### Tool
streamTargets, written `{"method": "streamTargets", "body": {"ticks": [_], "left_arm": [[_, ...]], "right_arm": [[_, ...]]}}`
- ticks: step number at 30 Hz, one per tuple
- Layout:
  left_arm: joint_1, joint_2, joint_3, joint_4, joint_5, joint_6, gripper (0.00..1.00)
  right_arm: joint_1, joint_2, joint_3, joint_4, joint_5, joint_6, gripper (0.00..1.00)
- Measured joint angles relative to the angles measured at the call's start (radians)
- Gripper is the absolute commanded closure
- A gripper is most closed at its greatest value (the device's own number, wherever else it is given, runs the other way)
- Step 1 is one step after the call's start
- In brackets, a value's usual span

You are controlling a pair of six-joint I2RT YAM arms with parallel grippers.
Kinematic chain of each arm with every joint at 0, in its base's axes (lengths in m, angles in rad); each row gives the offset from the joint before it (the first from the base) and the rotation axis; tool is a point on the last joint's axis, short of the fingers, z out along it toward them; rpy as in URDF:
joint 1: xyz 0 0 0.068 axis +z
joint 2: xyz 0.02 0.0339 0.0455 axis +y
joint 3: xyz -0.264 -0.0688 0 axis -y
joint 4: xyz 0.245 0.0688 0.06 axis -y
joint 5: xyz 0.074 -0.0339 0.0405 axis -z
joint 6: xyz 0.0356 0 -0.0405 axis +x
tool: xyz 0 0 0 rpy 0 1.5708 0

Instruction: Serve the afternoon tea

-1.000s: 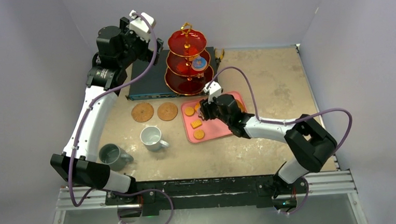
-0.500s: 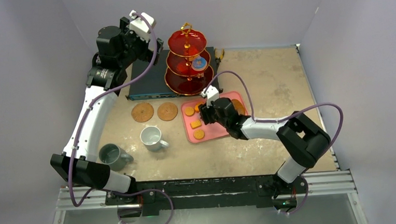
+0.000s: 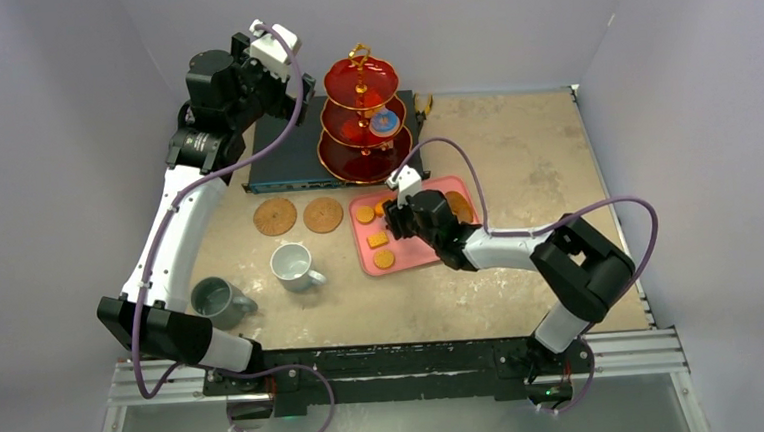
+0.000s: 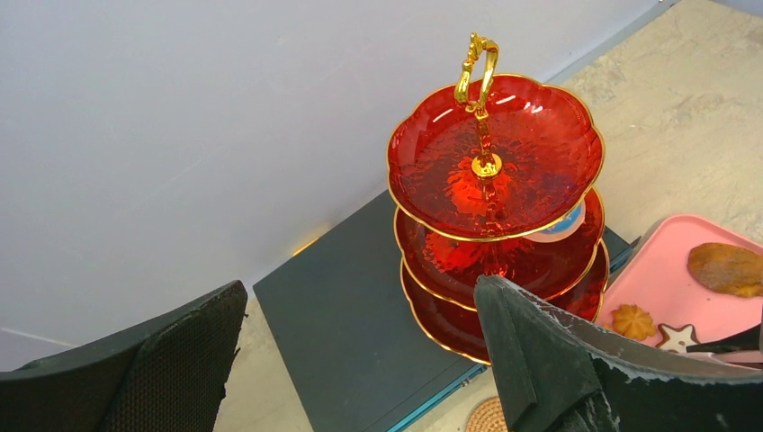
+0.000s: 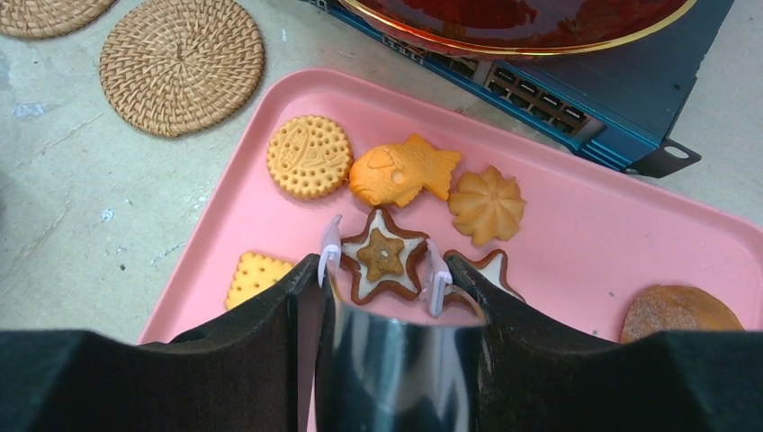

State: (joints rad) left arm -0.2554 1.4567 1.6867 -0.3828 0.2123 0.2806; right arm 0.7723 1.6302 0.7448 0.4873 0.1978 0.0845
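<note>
- Right gripper [image 5: 384,261]: low over the pink tray [image 5: 576,234], jaws narrowly apart, one on either side of an iced star biscuit [image 5: 382,256]. The biscuit lies flat on the tray. Whether the jaws press on it cannot be told.
- Also on the tray: a round biscuit [image 5: 309,156], a fish pastry [image 5: 400,171], a flower biscuit [image 5: 487,205], a square cracker [image 5: 255,274], a second star [image 5: 490,268] and a brown pastry [image 5: 684,310].
- Left gripper [image 4: 358,292]: raised beside the stand, jaws wide apart, holding nothing.
- Red three-tier stand [image 4: 531,135]: upright on the dark box [image 3: 284,152]. The top tier is bare and the middle tier carries a blue-rimmed pastry [image 3: 384,123].
- Two cork coasters [image 3: 275,217] [image 3: 323,215]: side by side on the counter [image 3: 534,147], left of the tray.
- White mug [image 3: 291,265] and grey mug [image 3: 218,299]: upright on the counter, nearer the arm bases than the coasters.
</note>
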Motion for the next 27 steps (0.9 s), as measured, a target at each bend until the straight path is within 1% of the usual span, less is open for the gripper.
{"method": "streamTargets", "body": {"ticks": [3,10,14,22,27], "left_arm": [[0.0,0.0,0.0,0.0,0.0,0.0,0.01],[0.0,0.0,0.0,0.0,0.0,0.0,0.0],[0.0,0.0,0.0,0.0,0.0,0.0,0.01],[0.0,0.0,0.0,0.0,0.0,0.0,0.01],[0.0,0.0,0.0,0.0,0.0,0.0,0.01]], "right_arm": [[0.0,-0.009,-0.011,0.004,0.008,-0.002,0.64],[0.0,-0.06,-0.018,-0.003,0.021,-0.008,0.65],[0.0,-0.102,-0.011,-0.041,0.023,-0.013,0.65],[0.0,-0.182,0.099,-0.135,0.027,-0.043,0.67],[0.0,-0.197,0.18,-0.175,0.045,-0.091,0.67]]}}
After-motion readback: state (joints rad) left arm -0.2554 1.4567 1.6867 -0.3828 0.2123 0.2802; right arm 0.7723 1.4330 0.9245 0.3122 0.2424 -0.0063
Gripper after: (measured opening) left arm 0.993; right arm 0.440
